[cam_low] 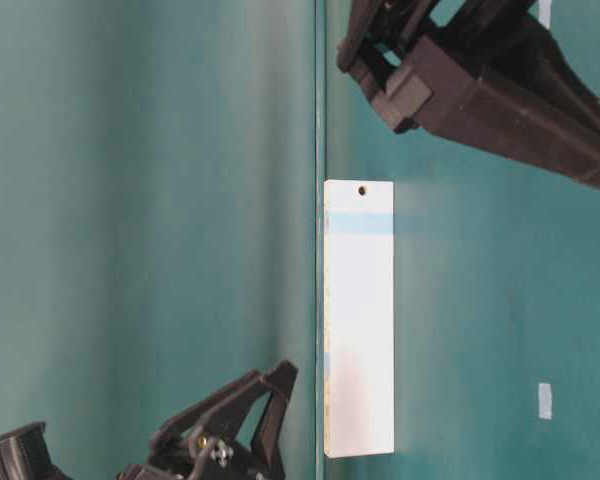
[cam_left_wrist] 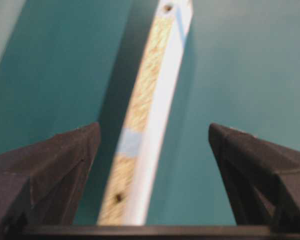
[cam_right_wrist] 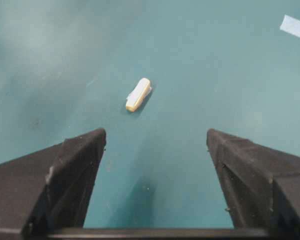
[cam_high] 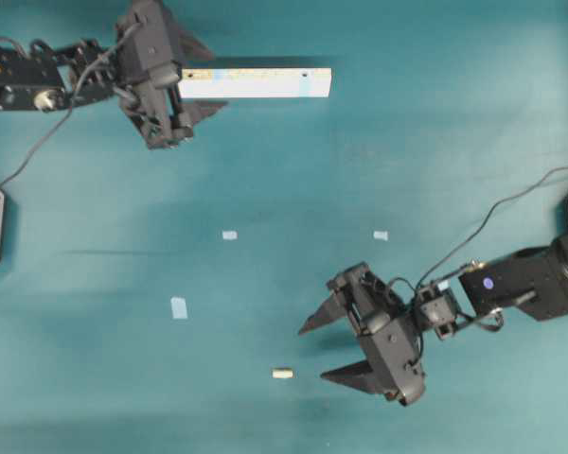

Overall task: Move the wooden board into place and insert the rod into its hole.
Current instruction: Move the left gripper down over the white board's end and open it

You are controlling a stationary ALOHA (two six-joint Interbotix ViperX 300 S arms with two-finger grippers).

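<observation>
**Overhead view: board at the top edge, rod lying loose below**

Overhead view, from the left: the left gripper (cam_high: 201, 76) stands with its jaws spread wide around the near end of the wooden board (cam_high: 256, 83), gripping nothing. The board is a long, pale strip lying flat on the teal table (cam_high: 454, 142), with a bluish band close to its far end and the hole (cam_high: 305, 73) as a small dark dot there. Lower down, three pale tape squares (cam_high: 179, 307) sit scattered mid-table. The rod (cam_high: 282, 374), a tiny cream peg, lies on its side near the bottom edge. Just right of it the right gripper (cam_high: 324, 348) is also spread wide and empty, clear of the rod.

The left gripper's body covers the board's near end from above. The left wrist view shows that end instead: a speckled tan edge, a second dark spot and a blue patch, all blurred. The table-level view cuts off both grippers. The right wrist view shows the rod sitting on a small pale scrap, which is not discernible from overhead.
</observation>
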